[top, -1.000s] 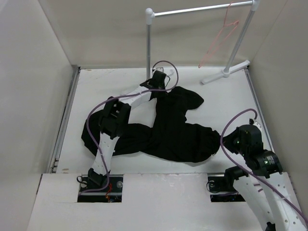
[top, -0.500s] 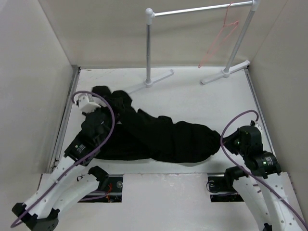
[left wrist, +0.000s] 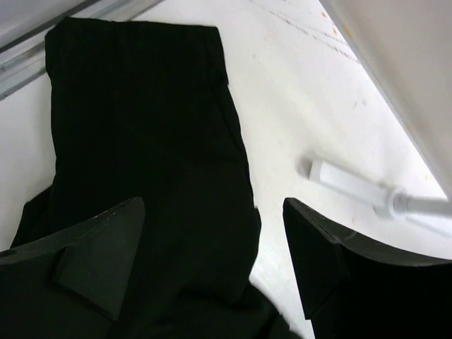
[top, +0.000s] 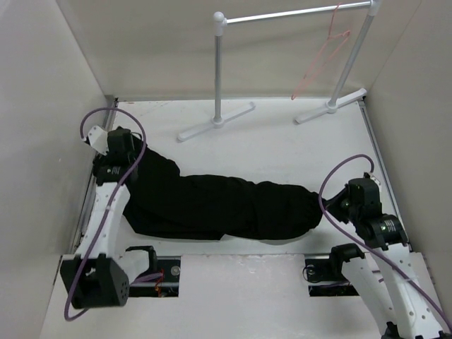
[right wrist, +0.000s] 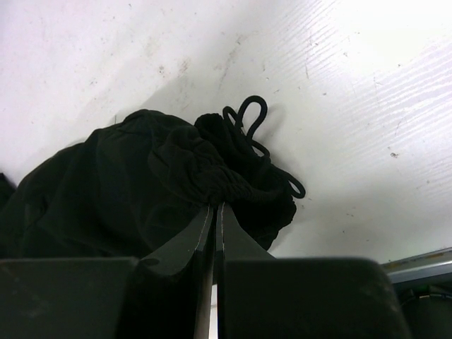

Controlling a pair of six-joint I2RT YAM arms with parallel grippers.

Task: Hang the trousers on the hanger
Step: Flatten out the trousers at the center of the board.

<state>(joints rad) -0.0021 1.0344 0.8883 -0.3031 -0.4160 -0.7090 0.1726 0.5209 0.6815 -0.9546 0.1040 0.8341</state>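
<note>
The black trousers (top: pixel 219 205) lie stretched out flat across the table from left to right. My left gripper (top: pixel 126 159) hovers open over their left end. In the left wrist view the leg cuff (left wrist: pixel 141 106) lies flat below the spread gripper (left wrist: pixel 213 208), with nothing between the jaws. My right gripper (top: pixel 323 205) is shut on the bunched waistband (right wrist: pixel 212 176) at the right end, beside the drawstring loop (right wrist: pixel 251 116). The thin pink hanger (top: pixel 321 60) hangs from the rack's top bar at the back right, far from both grippers.
The white tubular rack (top: pixel 219 70) stands at the back, its feet (top: pixel 215 121) on the table. One foot (left wrist: pixel 346 182) shows in the left wrist view. Walls close in the left, back and right. A metal rail (top: pixel 95 183) runs along the left edge.
The left arm swung from the table's middle to the far left, pulling the trouser leg out straight, then opened and let go. The right gripper has kept its grip and barely moved.
</note>
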